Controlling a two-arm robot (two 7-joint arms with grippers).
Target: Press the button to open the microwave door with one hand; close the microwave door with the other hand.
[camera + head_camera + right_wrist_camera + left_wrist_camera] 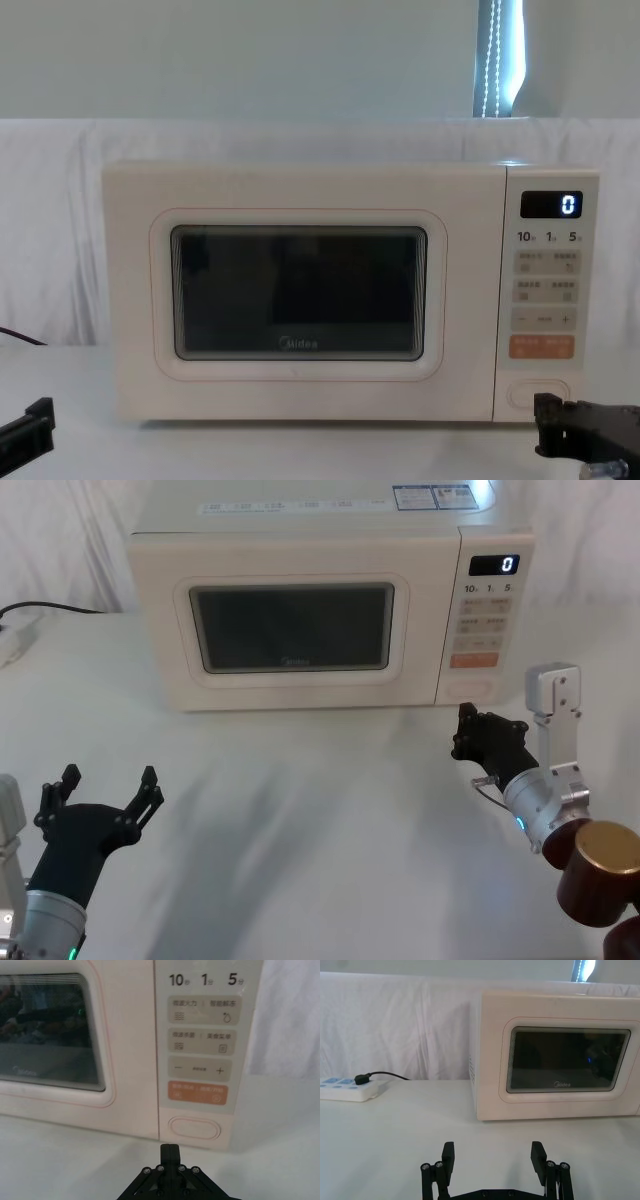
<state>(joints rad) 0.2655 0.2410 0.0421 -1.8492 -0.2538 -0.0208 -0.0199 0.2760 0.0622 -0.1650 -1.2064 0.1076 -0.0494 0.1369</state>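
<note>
At the lower left of the head view the left tool (104, 791) hovers over the white table (300, 810), fingers spread wide and empty. At the lower right, the right tool (466, 730) has its fingers pressed together, holding nothing, just short of the button (473, 686). That wide oval lies lengthwise at the control panel's (484, 620) foot. The microwave door (293, 628) is shut, facing the robot. A power strip (347, 1088) lies at far left; white cloth (395, 1025) drapes behind.
</note>
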